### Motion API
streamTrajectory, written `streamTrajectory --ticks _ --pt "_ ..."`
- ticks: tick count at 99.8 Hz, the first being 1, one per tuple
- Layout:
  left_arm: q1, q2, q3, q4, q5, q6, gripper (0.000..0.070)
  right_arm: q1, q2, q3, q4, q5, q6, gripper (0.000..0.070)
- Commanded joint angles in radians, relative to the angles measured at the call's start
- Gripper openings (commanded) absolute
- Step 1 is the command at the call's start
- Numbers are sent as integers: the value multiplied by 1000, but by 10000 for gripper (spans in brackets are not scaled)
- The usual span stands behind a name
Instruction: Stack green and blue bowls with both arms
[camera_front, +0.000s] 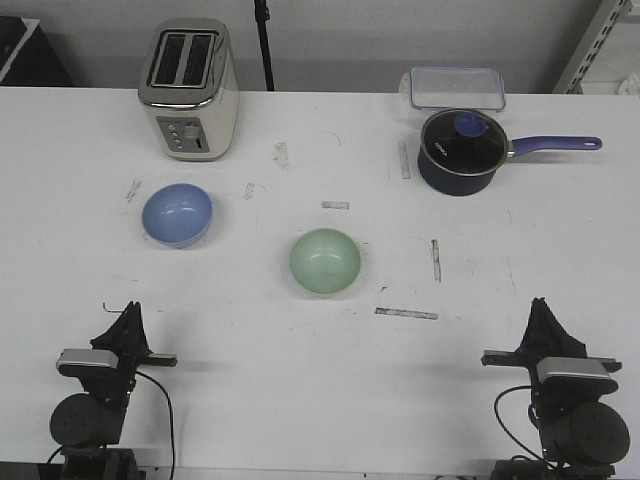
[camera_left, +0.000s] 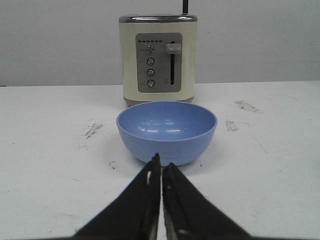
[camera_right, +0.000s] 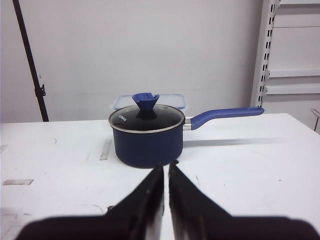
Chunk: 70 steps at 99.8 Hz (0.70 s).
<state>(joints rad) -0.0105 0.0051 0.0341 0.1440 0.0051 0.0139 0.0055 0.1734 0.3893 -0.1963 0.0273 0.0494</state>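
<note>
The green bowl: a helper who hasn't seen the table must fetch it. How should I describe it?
Start at the cream toaster at the table's far left. The green bowl sits mid-table, nearer the robot. It is pale mint; the equal-sized blue bowl lies before the toaster.

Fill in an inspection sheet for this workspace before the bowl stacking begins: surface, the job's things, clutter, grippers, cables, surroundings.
Surface: white table, scuffed with grey marks and tape strips.
Job's things: pale blue glossy round bowl and pale green glossy round bowl, both upright, empty, apart, not yet stacked.
Clutter: cream two-slot toaster behind the blue bowl; dark navy saucepan with glass lid and long handle; clear plastic lidded container behind it.
Grippers: left gripper shut, empty, facing the blue bowl; right gripper shut, empty, facing the saucepan.
Cables: thin black cable by the left arm, another by the right.
Surroundings: pale wall, black pole, white shelving upright.
</note>
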Motion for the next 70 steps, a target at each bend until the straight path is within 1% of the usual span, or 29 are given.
streamTrajectory --ticks 1,13,70 --pt "1 -2 -22 14 2 12 1 0 -4 1 17 0 2 9" --pt "1 -2 -22 14 2 12 1 0 -4 1 40 -1 3 9" --pt "1 -2 -22 16 2 12 1 0 -4 2 39 0 2 9"
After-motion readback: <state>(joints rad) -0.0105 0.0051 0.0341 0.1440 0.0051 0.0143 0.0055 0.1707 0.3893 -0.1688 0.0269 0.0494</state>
